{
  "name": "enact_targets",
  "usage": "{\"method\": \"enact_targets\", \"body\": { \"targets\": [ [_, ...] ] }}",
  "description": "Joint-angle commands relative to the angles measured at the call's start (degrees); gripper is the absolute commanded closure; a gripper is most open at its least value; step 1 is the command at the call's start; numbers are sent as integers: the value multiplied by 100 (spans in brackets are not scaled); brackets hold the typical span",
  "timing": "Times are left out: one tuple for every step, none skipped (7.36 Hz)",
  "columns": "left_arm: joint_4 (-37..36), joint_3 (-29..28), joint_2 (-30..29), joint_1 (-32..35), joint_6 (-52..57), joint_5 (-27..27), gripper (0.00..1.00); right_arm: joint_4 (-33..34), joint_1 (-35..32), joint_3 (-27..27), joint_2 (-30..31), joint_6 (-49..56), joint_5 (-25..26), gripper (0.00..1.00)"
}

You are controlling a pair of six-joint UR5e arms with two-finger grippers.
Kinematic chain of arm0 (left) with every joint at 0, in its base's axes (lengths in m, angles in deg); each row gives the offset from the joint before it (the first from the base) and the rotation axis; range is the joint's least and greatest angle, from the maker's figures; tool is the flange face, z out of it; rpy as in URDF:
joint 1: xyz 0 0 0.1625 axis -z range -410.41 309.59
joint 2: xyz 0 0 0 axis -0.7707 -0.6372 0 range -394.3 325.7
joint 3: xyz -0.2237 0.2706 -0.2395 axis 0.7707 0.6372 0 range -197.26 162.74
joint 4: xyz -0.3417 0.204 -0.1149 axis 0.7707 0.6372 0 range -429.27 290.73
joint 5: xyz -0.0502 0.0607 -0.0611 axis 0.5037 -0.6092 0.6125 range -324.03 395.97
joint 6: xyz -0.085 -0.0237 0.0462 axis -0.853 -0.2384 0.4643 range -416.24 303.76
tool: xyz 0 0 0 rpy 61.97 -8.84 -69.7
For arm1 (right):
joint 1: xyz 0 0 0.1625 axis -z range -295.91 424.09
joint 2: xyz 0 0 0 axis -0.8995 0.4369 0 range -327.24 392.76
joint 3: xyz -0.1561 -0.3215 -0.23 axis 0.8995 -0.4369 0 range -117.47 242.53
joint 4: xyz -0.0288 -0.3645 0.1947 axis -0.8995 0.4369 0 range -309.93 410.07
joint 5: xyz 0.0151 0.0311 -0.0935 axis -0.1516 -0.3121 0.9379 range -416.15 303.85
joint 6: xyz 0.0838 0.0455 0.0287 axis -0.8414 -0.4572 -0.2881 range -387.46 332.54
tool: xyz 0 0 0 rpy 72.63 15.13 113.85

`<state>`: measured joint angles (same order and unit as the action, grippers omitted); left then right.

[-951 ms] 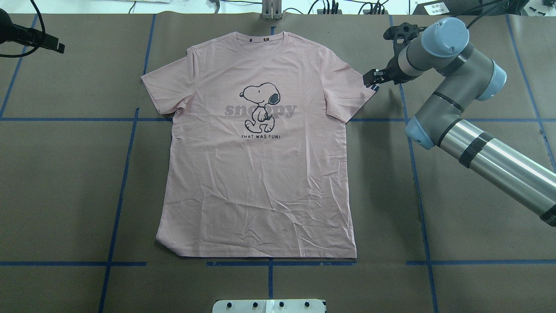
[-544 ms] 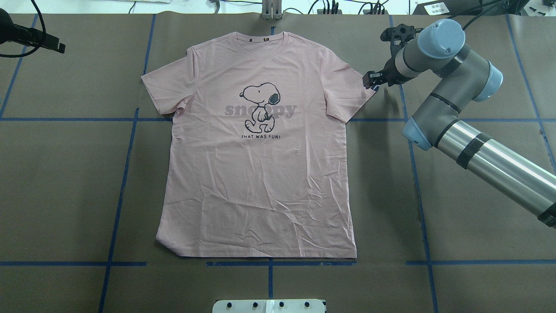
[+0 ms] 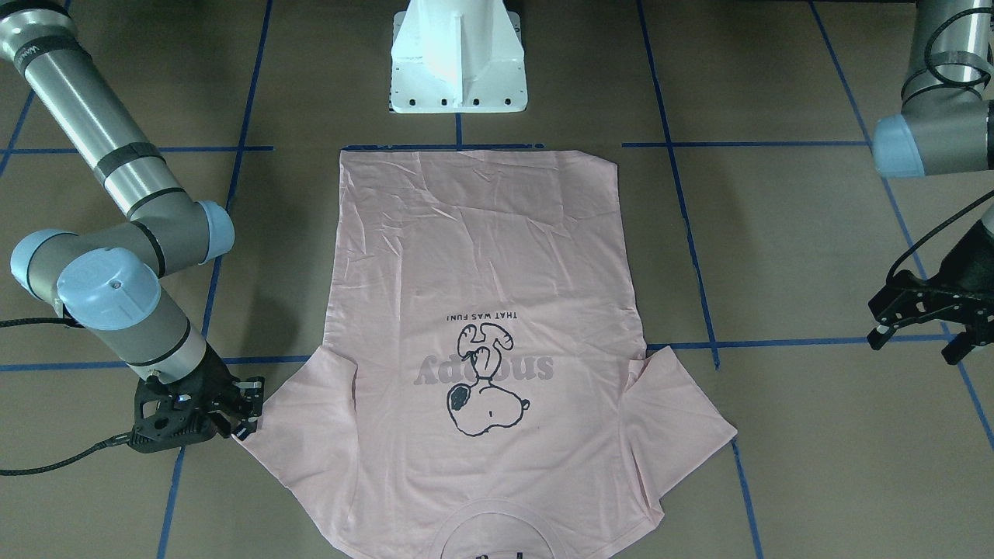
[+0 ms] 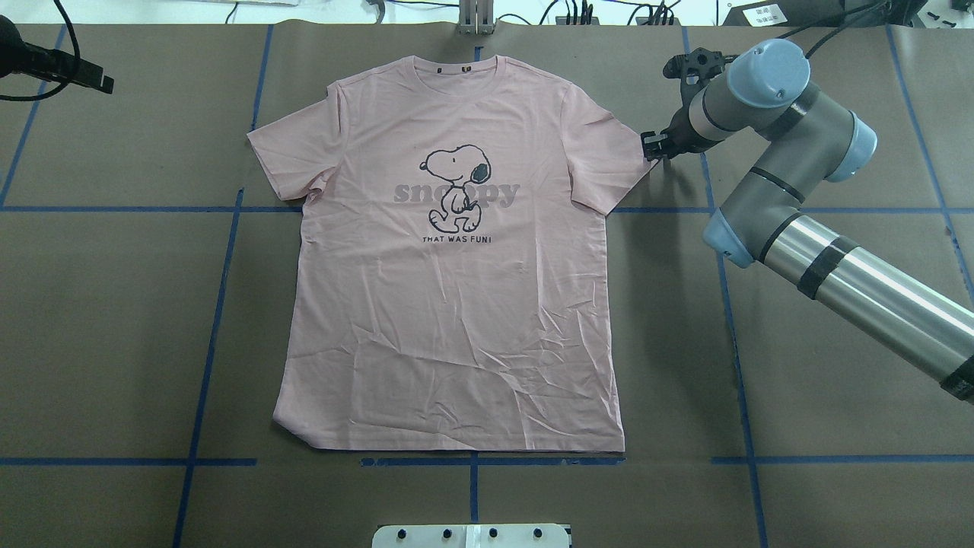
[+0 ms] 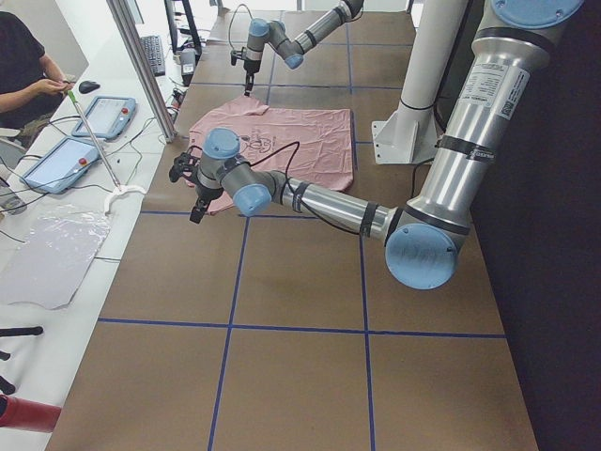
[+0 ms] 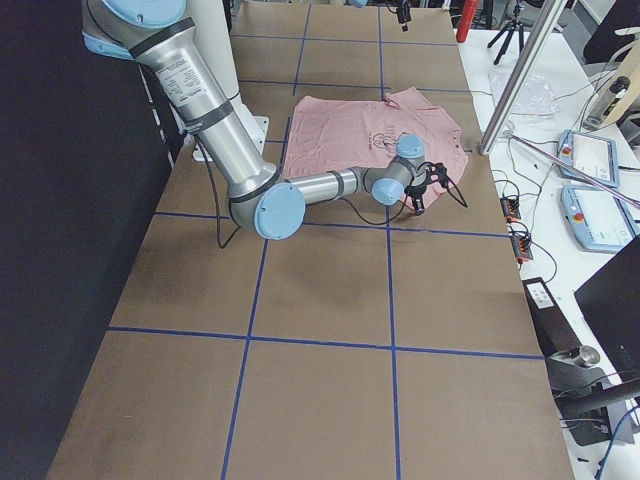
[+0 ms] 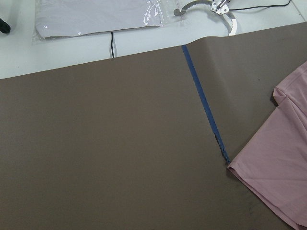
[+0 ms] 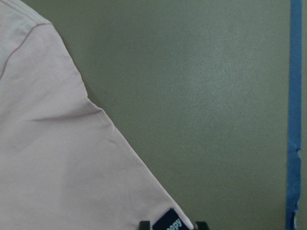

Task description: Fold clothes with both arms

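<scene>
- The right arm [image 4: 837, 259] has dipped slightly, bringing the right gripper [image 3: 251, 404] down onto the sleeve tip.
- The pale pink T-shirt [image 4: 456, 320] lies flat and wrinkled at the centre of the table [image 4: 114, 304] in the overhead view. Its dog print [image 4: 456, 186] faces up, its long axis runs 12–6, and its collar points to 12 o'clock.
- The left gripper [image 3: 916, 341] hovers off at 10 o'clock, spread wide and empty.
- The right gripper's jaws are parted either side of the black sleeve tag [image 8: 171, 223], clamping nothing.

**Robotics lab with a two-armed rig**

The left arm [image 5: 324, 200] and right arm [image 4: 860, 274] reach over a table [image 4: 99, 320] papered brown and squared off with blue tape [image 4: 204, 358], by a white pedestal [image 3: 458, 70]. Teach pendants [image 5: 105, 115] with red buttons and cables [image 7: 112, 43] lie on the white side bench [image 5: 38, 301], where a person [image 5: 21, 61] sits.
</scene>
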<state>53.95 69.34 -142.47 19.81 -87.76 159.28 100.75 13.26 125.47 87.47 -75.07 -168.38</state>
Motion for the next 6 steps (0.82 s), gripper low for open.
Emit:
{"method": "enact_targets", "body": {
  "targets": [
    [0,-11,6,0,-3,-9,0,4,3,-1,-4,14,0,89],
    [0,-2,-2,0,-12,0,0,4,3,-1,-12,14,0,100],
    [0,7,-2,0,-20,0,0,12,3,-1,-47,14,0,100],
    [0,7,-2,0,-21,0,0,-5,3,8,-91,-38,0,100],
    [0,15,-2,0,-21,0,0,-40,-23,95,-187,-204,-35,100],
    [0,-2,6,0,-3,0,0,-32,-23,244,-371,-554,-70,100]
  ]
}}
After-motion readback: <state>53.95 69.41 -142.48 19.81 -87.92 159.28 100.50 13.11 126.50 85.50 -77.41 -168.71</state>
